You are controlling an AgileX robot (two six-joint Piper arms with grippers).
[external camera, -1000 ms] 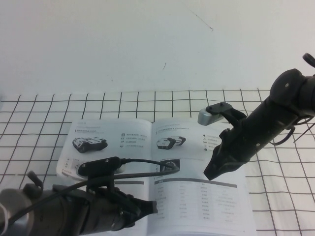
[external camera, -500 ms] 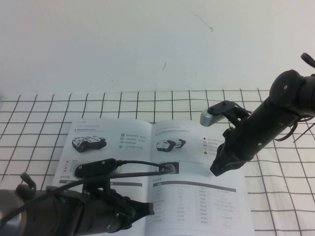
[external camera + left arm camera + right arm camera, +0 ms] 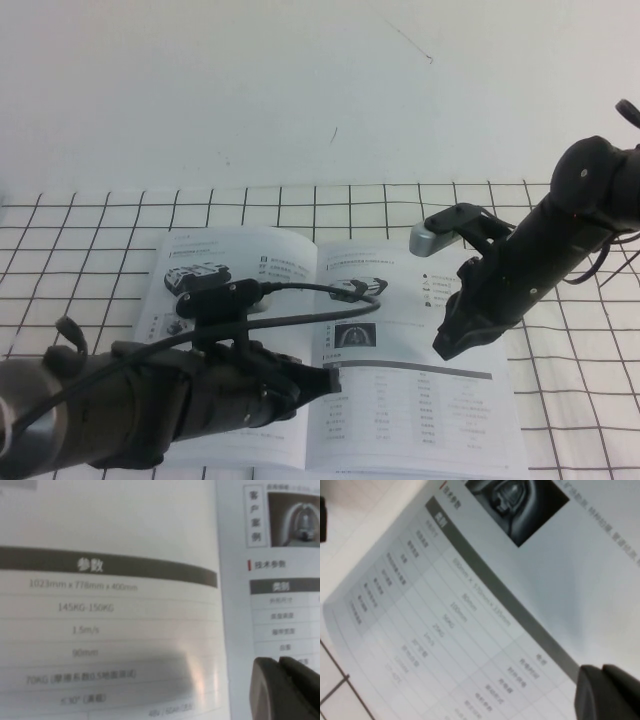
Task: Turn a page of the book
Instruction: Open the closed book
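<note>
The book (image 3: 250, 265) lies open on the gridded cloth. Its right-hand page (image 3: 420, 410) carries a small vehicle photo, an icon list and a table under a dark bar. My left gripper (image 3: 333, 380) is shut, its tip low over the book beside the spine. In the left wrist view its fingers (image 3: 285, 690) are over the right page's table (image 3: 282, 610), with the left page (image 3: 110, 605) alongside. My right gripper (image 3: 448, 345) is shut over the right page. In the right wrist view its fingertips (image 3: 607, 695) are at the dark bar of the page (image 3: 470, 605).
The white cloth with black grid lines (image 3: 570, 400) covers the table around the book. My left arm's black cable (image 3: 320, 288) arcs over the book's middle. A plain white wall (image 3: 300, 90) stands behind the table.
My left arm has moved forward and to the right, bringing its gripper up to the spine. My right gripper has shifted slightly right. The book's pages have shifted a little to the right.
</note>
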